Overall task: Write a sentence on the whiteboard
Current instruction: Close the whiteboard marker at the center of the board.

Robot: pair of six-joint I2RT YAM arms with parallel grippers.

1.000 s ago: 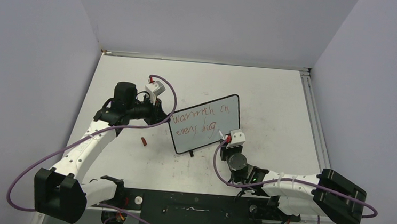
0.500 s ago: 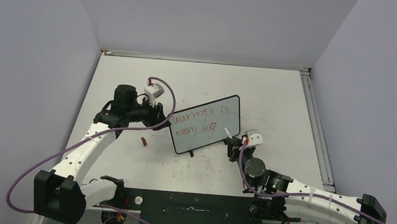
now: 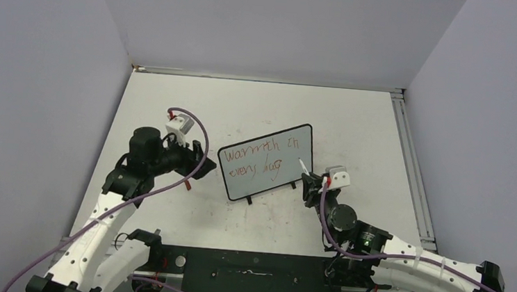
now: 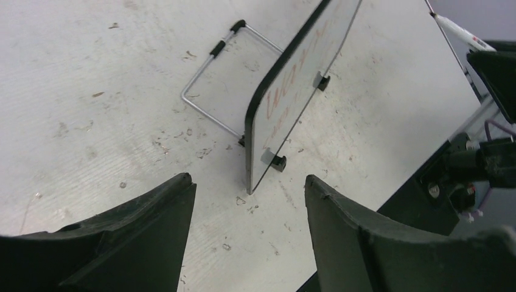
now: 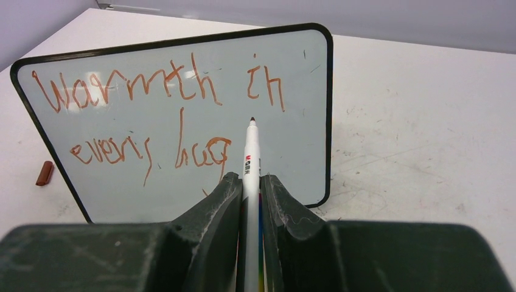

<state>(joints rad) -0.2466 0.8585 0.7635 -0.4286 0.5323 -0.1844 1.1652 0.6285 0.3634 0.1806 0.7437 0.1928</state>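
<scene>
1. Left gripper (image 4: 249,231) has let go. Its jaws are wide apart with nothing between them, and it's backed off left of the whiteboard (image 3: 265,162). A second ago it was pinched on the board's left edge.
2. Right gripper (image 5: 251,182) is clamped on the marker (image 5: 251,152), uncapped, tip pointing at the board. That arm has lifted up, away from the lower line it was working on.
3. Board location: mid-table (image 3: 355,126), tilted back on its feet and wire stand (image 4: 207,79), with neither arm touching it.
4. Text: the sentence (image 5: 152,115) is two red lines, "warmth in" over roughly "every hug". The second line is scrawly.
5. Tip clearance: the wrist view can't show depth. From the top view it's probably off the surface, just beside the right edge.
6. My read: with the steadying grip released and the pen pulled back, writing looks finished. What's left is likely capping, with the cap (image 5: 44,173) lying on the table left of the board, then parking the marker.
</scene>
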